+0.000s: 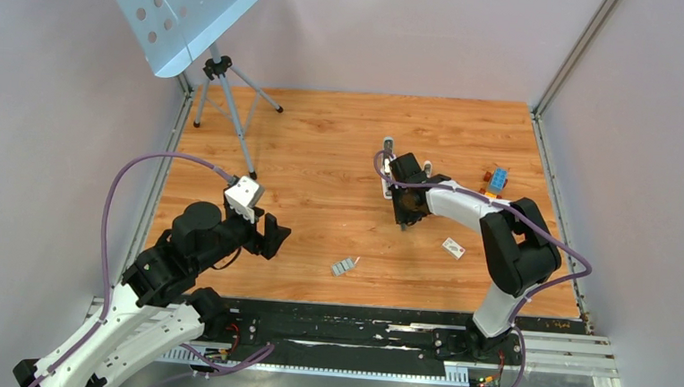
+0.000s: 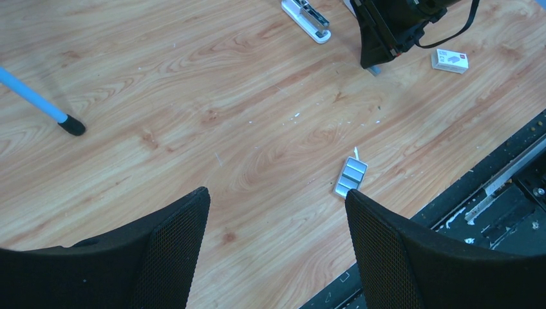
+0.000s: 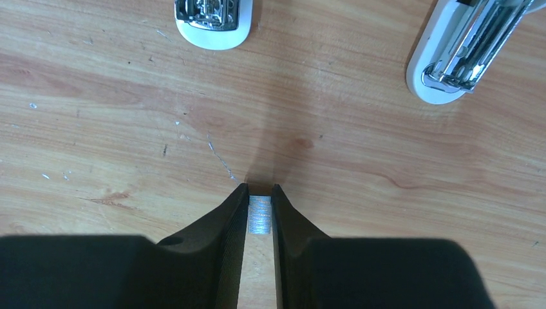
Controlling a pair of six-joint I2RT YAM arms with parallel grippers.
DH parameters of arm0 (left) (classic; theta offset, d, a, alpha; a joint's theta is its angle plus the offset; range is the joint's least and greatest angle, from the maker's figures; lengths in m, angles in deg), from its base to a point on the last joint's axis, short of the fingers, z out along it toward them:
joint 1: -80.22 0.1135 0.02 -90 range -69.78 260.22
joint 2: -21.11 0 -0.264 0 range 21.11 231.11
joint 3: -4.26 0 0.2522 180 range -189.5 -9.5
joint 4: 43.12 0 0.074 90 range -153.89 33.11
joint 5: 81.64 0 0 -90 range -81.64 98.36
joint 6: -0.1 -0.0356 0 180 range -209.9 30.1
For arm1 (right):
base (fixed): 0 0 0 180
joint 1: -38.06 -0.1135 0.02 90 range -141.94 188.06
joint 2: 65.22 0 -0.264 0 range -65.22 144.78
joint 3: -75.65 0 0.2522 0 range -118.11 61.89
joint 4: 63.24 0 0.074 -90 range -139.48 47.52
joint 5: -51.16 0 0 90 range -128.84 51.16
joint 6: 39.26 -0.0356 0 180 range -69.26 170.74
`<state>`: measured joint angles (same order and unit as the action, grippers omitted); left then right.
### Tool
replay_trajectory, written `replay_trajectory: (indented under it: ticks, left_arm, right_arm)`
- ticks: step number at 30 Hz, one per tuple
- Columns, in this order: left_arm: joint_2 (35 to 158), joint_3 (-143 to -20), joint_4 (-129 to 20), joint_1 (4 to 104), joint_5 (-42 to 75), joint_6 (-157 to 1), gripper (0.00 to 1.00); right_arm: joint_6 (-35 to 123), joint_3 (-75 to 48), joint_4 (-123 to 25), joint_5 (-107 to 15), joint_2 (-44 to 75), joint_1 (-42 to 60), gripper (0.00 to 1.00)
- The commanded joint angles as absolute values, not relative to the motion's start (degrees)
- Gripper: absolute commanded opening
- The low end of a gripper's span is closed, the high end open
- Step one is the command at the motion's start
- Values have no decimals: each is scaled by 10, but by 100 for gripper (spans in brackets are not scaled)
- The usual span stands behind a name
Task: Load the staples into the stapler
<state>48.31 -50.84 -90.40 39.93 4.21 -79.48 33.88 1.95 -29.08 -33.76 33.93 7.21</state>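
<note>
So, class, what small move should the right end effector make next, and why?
Probably ease the right end effector forward and rightward in its wrist view, toward the open metal channel of the stapler. The staples are pinched between its fingers but sit short of and to the side of that channel, so they need lining up.

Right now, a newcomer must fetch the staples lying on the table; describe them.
On the wooden table, look near the middle of the front edge. The staples lie there: a flat, ribbed, silvery block, unlike the white box to its right.
</note>
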Motion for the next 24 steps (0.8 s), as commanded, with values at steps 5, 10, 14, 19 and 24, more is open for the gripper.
replay_trajectory:
  ticks: [5, 10, 14, 19, 24]
  left_arm:
    - [477, -504, -908, 402, 37, -801, 80]
    - [478, -504, -908, 402, 37, -801, 80]
    - [480, -503, -909, 402, 36, -801, 80]
    - [481, -503, -908, 402, 34, -801, 80]
    - [484, -503, -909, 402, 32, -800, 80]
  right_arm:
    - [347, 15, -251, -340, 344, 73, 22]
    - [351, 6, -251, -330, 335, 84, 21]
    - [351, -6, -252, -315, 322, 98, 20]
    - [353, -23, -263, -300, 311, 118, 20]
    - [348, -22, -306, -288, 300, 145, 20]
